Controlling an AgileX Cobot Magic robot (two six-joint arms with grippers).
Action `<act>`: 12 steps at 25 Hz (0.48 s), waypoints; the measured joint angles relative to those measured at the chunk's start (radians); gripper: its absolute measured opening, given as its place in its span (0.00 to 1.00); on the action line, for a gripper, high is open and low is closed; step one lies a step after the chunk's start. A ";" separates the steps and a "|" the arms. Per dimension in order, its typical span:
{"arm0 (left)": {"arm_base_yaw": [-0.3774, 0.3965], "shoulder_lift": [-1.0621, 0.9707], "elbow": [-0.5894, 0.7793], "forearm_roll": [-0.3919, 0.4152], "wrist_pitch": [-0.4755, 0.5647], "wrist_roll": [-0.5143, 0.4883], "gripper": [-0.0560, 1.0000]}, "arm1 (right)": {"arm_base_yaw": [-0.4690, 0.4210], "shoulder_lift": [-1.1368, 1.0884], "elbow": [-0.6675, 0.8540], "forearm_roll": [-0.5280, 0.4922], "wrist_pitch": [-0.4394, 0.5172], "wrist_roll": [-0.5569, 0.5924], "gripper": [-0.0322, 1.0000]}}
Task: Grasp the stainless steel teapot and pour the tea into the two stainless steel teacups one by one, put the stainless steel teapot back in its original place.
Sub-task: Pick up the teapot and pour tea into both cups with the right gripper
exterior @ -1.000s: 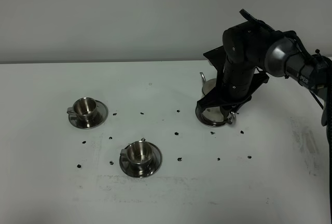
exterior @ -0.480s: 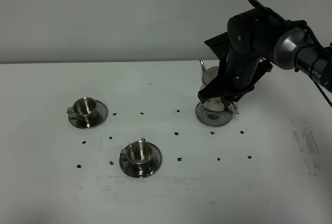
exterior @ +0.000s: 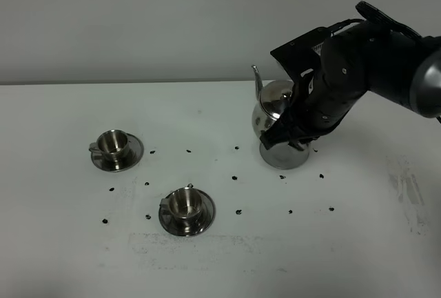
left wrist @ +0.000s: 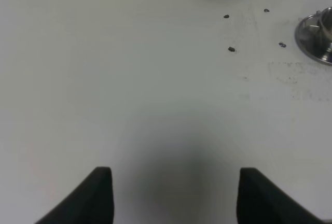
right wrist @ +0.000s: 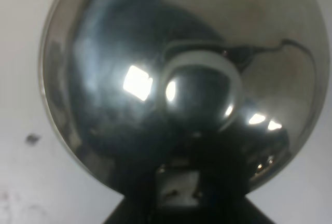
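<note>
**A:** High camera first. Whereabouts?

**B:** Shiny round-bodied stainless steel teapot (exterior: 272,108), on the right half of the white table (exterior: 220,270). Thin spout aimed up and toward the back, not at the far small steel teacup (exterior: 114,144) or the near small steel teacup (exterior: 185,203), well apart from both. Each teacup on a round steel saucer. Right gripper (exterior: 296,139) pushed in at the handle side and closed there, apparently on the teapot's loop handle, though hidden by the black arm. Cannot tell whether the teapot rests on the table or hangs just clear.

**A:** Handling?

**B:** Likely rigid, slick and heavier with tea inside. Best taken by the loop handle, never the polished body. Could swing on so thin a loop, so tilt slowly.

**A:** Left wrist camera?

**B:** Adds what the high camera lacks: left gripper (left wrist: 175,198), fingers apart, nothing between, over bare table. Both saucers only at the picture's edge. No teapot.

**A:** Right wrist camera?

**B:** Nearly filled with mirror steel, lid knob in the middle. Fingers lost among dark reflections, so no clear sight of the grip. No teacups either.
</note>
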 joint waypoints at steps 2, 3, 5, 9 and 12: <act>0.000 0.000 0.000 0.000 0.000 0.000 0.56 | 0.020 -0.040 0.048 -0.003 -0.003 -0.001 0.20; 0.000 0.000 0.000 0.000 0.000 0.000 0.56 | 0.032 -0.049 0.056 -0.003 0.005 -0.005 0.20; 0.000 0.000 0.000 0.000 0.000 0.000 0.56 | 0.055 -0.057 0.062 -0.002 0.038 -0.031 0.20; 0.000 0.000 0.000 0.000 0.000 0.000 0.56 | 0.088 -0.057 0.068 0.036 0.081 -0.126 0.20; 0.000 0.000 0.000 0.000 0.000 -0.001 0.56 | 0.114 -0.057 0.068 0.028 0.083 -0.168 0.20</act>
